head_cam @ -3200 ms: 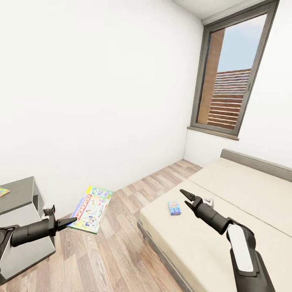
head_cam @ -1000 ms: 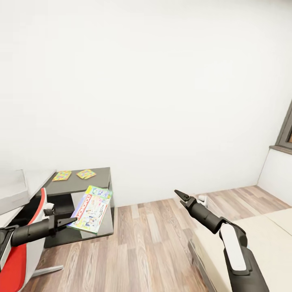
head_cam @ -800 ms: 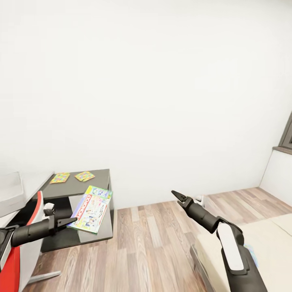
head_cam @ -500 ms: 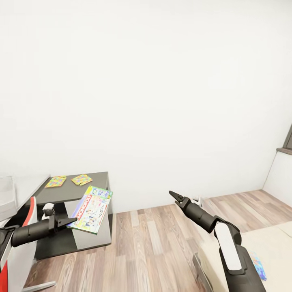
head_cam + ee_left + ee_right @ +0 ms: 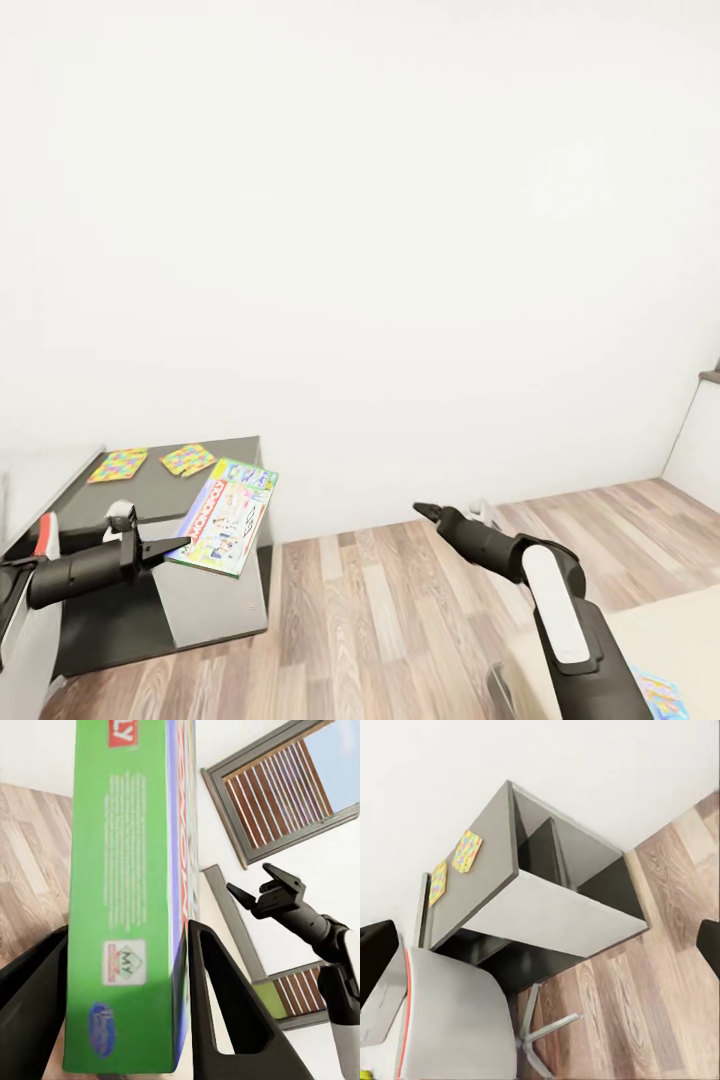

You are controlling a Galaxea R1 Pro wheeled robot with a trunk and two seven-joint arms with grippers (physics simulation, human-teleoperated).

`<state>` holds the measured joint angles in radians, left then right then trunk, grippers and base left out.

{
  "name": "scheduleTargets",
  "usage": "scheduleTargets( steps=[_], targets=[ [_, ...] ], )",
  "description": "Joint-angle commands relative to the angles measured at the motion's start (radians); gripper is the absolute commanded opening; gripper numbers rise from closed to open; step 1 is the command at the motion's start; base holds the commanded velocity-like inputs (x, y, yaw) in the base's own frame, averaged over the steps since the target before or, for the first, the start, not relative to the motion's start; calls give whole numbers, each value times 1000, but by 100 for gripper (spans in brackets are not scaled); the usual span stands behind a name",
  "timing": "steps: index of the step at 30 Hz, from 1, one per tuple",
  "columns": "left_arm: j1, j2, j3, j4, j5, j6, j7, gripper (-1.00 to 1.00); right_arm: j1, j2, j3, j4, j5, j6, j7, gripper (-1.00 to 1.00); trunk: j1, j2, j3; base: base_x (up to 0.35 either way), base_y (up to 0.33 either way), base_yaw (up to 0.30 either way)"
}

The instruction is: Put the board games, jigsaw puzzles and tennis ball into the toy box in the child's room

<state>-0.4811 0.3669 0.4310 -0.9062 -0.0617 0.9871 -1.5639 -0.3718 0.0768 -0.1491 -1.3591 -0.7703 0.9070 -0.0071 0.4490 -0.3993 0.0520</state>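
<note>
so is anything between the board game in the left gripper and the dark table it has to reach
Nothing visible blocks it. The left gripper holds the colourful flat board game box right at the near edge of the dark grey table. Two bright jigsaw puzzles lie farther back; the grey chair with red trim sits beside the table.

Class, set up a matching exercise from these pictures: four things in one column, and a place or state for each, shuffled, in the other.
Things:
1. board game
2. jigsaw puzzles
3. right tool
4. chair

Places or states:
A. lying flat on the dark table
B. empty, held out over the wood floor
C. clamped in the left tool
D. standing beside the table

Pairs: 1-C, 2-A, 3-B, 4-D
</note>
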Motion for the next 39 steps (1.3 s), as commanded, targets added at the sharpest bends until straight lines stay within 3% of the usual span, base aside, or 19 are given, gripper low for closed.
scheduleTargets(
  steps=[1, 21, 39],
  targets=[
    [-1, 0, 2, 0, -4, 10, -7, -100, 0, 1, -4, -1, -7, 6, -6, 100, 1, -1, 0, 315, 0, 0],
    [0, 2, 11, 1, 1, 17, -7, -100, 1, 11, 7, -12, -20, -8, 2, 100, 1, -1, 0, 166, 27, 9],
    [0, 5, 27, -7, 0, 57, -7, -100, 1, 7, 7, -12, -20, -11, 3, 100, 1, -1, 0, 2, 0, 262]
  ],
)
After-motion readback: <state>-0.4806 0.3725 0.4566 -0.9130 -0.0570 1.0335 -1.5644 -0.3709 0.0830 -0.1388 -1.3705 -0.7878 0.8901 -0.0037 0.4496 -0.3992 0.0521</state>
